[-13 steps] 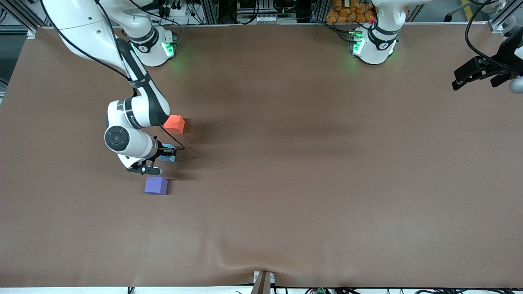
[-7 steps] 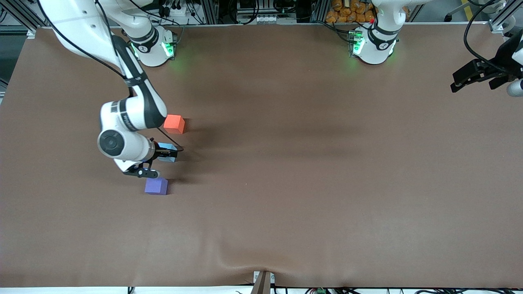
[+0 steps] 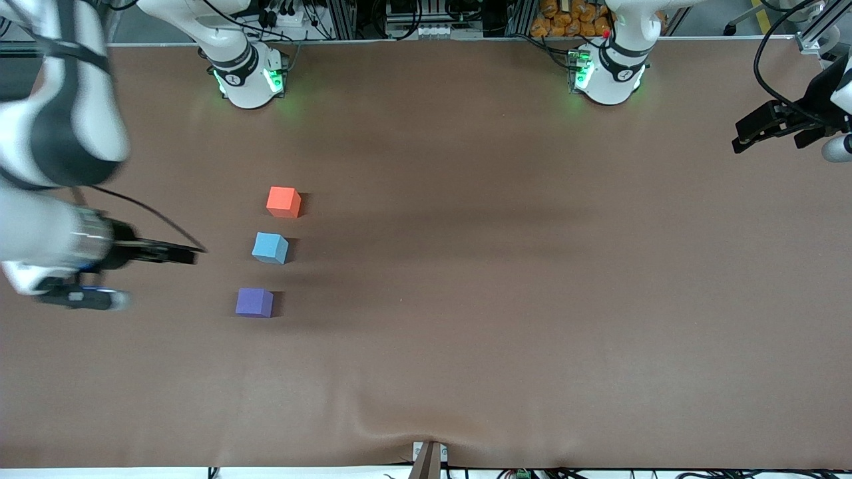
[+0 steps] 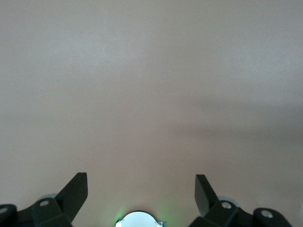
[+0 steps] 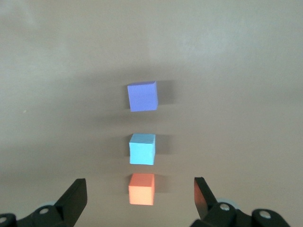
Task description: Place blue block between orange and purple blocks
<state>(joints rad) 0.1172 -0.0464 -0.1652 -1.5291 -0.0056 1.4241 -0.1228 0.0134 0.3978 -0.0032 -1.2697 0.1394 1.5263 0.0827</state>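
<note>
The blue block (image 3: 270, 248) rests on the table between the orange block (image 3: 283, 201) and the purple block (image 3: 254, 303), in a loose row with gaps. The purple block lies nearest the front camera. My right gripper (image 3: 123, 276) hangs open and empty high over the table, toward the right arm's end, away from the row. Its wrist view looks down on the purple block (image 5: 143, 96), blue block (image 5: 142, 148) and orange block (image 5: 141, 188), all well below the open right gripper (image 5: 141, 194). My left gripper (image 3: 759, 126) waits open over the left arm's end of the table; it (image 4: 141, 189) holds nothing.
A brown mat (image 3: 506, 299) covers the whole table. The two arm bases (image 3: 247, 76) (image 3: 607, 73) stand along its edge farthest from the front camera. A small bracket (image 3: 429, 459) sits at the edge nearest the front camera.
My right gripper opened off the blue block, rose and swung away toward the right arm's end. The blue block stays between the other two. The left arm barely moved.
</note>
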